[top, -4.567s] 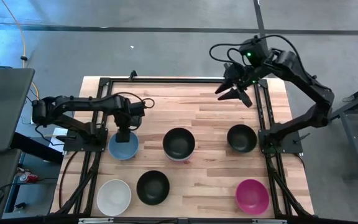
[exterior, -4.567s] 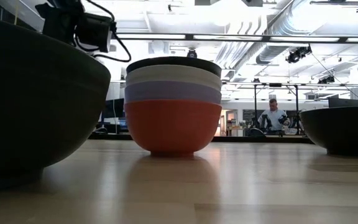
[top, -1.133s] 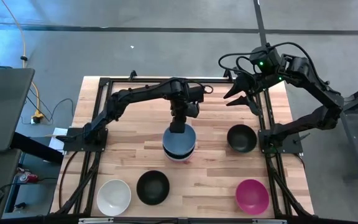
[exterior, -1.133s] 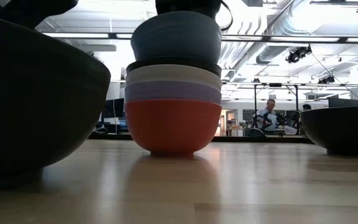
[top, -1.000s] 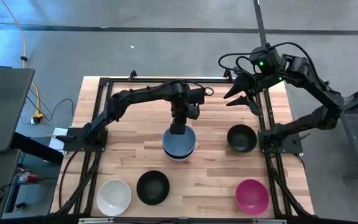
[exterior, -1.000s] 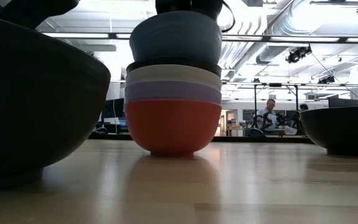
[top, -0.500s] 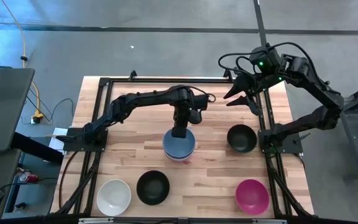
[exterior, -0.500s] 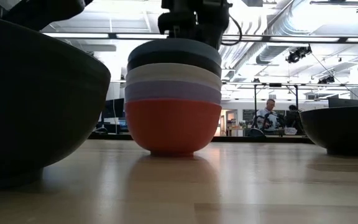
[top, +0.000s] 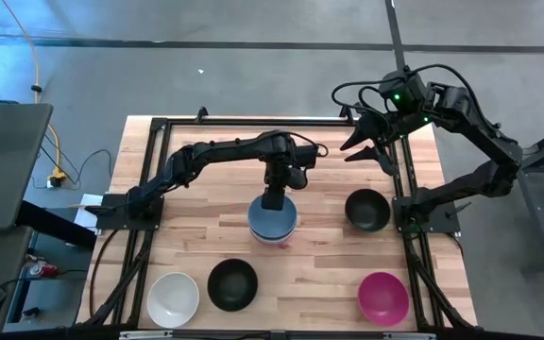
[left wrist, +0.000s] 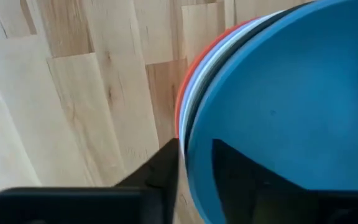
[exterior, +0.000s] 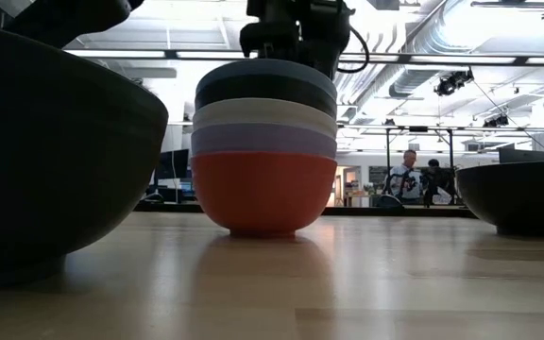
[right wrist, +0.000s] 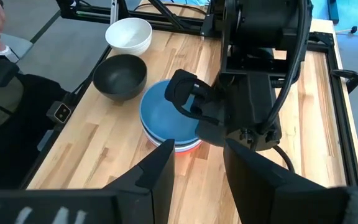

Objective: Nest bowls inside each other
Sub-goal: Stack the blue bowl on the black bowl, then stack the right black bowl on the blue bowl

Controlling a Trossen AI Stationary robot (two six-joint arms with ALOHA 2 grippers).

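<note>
Lowered since a second ago, the blue bowl (exterior: pixel 265 72) now sits nested atop the stack, whose layers only the low view shows; left hand (top: pixel 275 200), arm outstretched, pinches its rim.

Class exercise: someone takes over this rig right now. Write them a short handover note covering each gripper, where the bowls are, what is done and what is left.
Left gripper: at the rim of the blue bowl, one finger inside, one outside; grip unclear.
Right gripper: open, waiting above the table's far right edge.
Done: the blue bowl sits atop the stack at table centre, over black, white, lavender and red bowls.
Left: four loose bowls: white bowl, black bowl, a second black bowl and magenta bowl.
Next, probably: free the left gripper, then fetch another bowl.
</note>
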